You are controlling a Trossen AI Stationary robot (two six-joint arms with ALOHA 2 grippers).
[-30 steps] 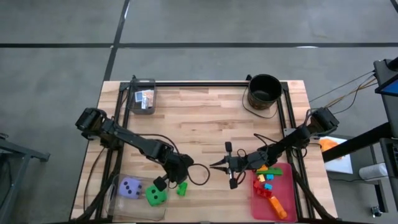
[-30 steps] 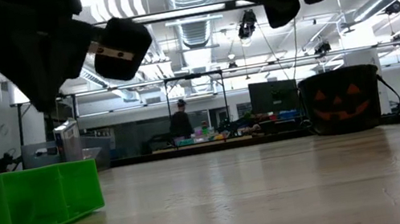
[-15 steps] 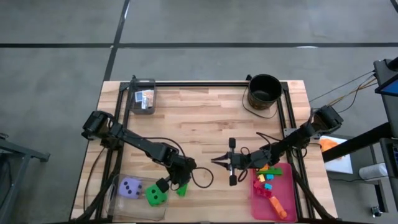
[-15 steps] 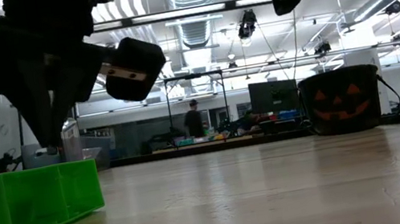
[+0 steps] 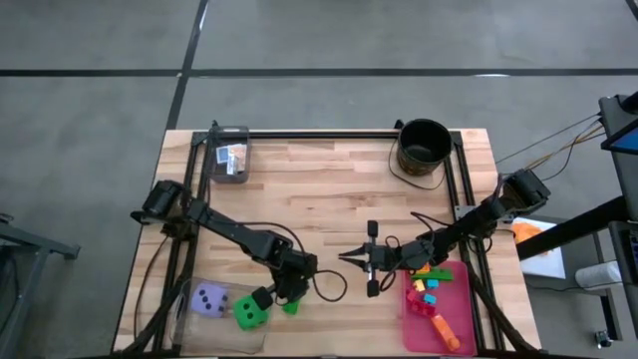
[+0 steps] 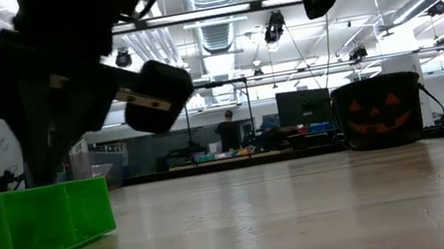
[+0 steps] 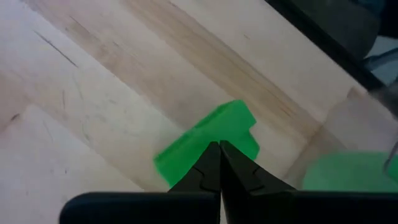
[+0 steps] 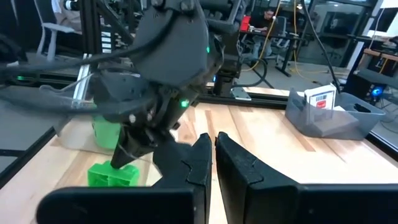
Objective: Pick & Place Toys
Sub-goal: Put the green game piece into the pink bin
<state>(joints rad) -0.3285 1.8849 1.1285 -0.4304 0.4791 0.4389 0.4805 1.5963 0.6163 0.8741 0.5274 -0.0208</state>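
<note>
Left gripper (image 7: 219, 146) has dropped lower since a second ago, fingers together, tips just above green brick (image 7: 208, 142); not grasped yet. Right gripper (image 5: 351, 261) waits, fingers together.

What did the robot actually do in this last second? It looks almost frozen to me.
The left gripper came down toward the small green plastic brick on the wooden table, its jaws closed together just above the brick, nothing taken hold of. The right gripper shifted slightly and now waits mid-table. A person in the room behind walked rightward. The brick, the green dotted die and the pink flat tray stayed put.
</note>
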